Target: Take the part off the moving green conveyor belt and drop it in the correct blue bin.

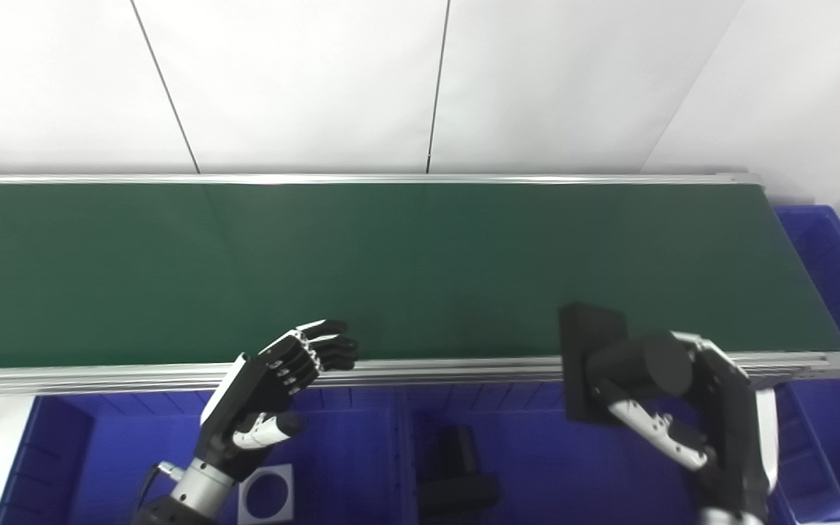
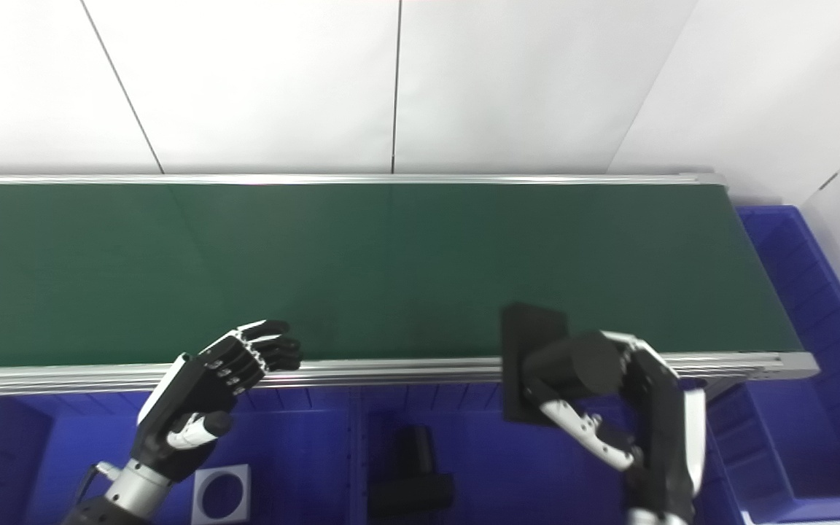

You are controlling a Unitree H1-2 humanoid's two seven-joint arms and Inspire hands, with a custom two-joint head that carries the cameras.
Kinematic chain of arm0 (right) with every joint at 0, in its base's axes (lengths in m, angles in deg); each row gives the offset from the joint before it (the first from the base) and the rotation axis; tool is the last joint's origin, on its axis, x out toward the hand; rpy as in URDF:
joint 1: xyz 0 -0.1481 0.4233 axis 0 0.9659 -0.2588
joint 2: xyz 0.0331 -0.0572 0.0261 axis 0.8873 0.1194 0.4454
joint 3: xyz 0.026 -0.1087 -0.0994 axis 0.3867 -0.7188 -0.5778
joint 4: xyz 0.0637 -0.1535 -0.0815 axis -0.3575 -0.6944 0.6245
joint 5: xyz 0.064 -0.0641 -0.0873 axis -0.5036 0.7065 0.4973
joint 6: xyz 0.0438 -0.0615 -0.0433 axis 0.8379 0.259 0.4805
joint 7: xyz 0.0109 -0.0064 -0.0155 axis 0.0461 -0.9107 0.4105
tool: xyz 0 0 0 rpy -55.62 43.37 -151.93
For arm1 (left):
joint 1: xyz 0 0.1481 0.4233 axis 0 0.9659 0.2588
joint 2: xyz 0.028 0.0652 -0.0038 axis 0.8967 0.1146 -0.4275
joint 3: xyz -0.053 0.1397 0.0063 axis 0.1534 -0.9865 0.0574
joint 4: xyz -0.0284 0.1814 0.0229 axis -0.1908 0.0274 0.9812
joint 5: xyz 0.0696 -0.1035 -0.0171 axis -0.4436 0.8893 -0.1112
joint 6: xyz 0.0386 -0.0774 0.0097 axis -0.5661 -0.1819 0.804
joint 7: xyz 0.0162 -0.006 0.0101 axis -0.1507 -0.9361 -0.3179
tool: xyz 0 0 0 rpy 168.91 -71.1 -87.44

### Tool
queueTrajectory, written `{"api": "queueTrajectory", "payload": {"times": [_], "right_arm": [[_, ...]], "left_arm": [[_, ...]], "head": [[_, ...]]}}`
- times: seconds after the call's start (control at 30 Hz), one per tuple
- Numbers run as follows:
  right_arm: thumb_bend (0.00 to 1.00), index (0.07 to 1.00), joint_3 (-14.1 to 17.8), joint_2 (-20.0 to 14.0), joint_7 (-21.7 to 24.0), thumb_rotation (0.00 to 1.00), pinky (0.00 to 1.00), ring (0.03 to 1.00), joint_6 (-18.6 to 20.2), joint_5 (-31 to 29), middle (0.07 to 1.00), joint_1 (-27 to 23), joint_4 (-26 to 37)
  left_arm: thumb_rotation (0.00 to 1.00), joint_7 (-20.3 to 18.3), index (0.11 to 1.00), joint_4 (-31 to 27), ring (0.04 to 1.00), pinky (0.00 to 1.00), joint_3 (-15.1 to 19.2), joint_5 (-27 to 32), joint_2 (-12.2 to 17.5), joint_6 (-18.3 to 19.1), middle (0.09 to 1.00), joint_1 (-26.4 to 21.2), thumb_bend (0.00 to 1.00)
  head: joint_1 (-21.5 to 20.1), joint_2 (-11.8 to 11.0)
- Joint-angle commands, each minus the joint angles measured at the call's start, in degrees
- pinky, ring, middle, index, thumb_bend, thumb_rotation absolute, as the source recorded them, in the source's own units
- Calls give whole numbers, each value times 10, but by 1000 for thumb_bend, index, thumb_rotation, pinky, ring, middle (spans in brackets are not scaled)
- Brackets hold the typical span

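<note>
While the left hand (image 1: 274, 386) waits with fingers loosely apart, the right hand (image 1: 682, 408) clamps the black part (image 1: 591, 343), seemingly rigid and light, by its cylindrical boss.

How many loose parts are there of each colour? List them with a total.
Black: 2, the held part in the right hand and the black part in the middle bin.
White: 1, the white plate in the left bin.
Total: 3
</note>
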Motion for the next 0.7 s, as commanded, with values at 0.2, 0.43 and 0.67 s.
{"api": "queueTrajectory", "payload": {"times": [0.2,0.43,0.67], "right_arm": [[518,512,16,10,-36,0,429,435,-68,14,495,23,-59],[518,513,16,12,-55,0,376,424,-86,28,503,33,-130],[519,504,8,13,-71,0,407,441,-110,38,496,21,-201]], "left_arm": [[555,-10,762,-14,714,713,9,16,7,-6,724,-1,983],[550,-16,768,-15,720,715,13,25,13,-2,732,-2,989],[548,-14,772,-26,718,711,15,27,17,6,732,-2,982]], "head": [[-11,7],[-21,13],[-28,23]]}}
